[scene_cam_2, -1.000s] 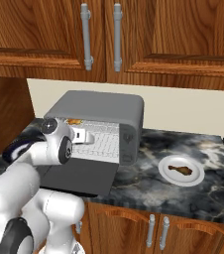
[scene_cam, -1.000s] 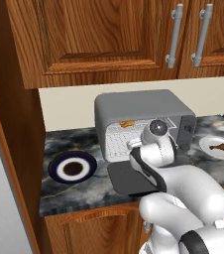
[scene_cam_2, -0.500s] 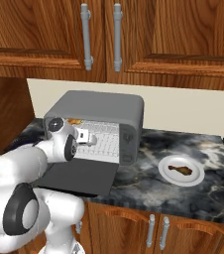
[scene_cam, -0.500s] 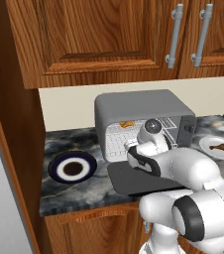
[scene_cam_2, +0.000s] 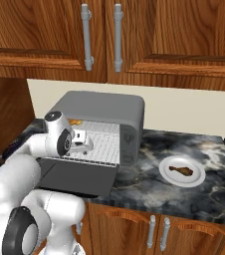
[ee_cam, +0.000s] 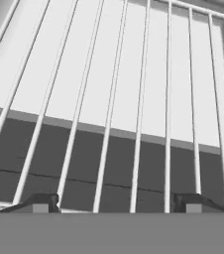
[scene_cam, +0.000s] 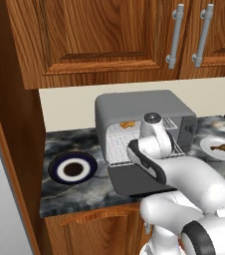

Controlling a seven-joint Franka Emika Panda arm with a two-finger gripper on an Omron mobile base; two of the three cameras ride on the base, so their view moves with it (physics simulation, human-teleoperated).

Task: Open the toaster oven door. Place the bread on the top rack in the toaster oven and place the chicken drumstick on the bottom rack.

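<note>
Grey toaster oven (scene_cam_2: 107, 112) door (scene_cam_2: 79, 178) lies open on the dark marbled worktop (scene_cam_2: 149, 182).
Hand (ee_cam: 116, 202) open, empty, at the wire rack (ee_cam: 134, 99). Golden bread (scene_cam: 127, 124) inside; brown chicken drumstick (scene_cam_2: 181, 171) on white plate (scene_cam_2: 196, 178).

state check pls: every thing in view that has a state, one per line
toaster oven door: open, folded down flat.
bread: inside the toaster oven, up high at the back.
chicken drumstick: on the white plate, not in the oven.
white plate: on the counter, right of the oven.
dark bowl: on the counter, left of the oven.
hand: open, nothing held, over a rack.
upper cabinet doors: closed.
</note>
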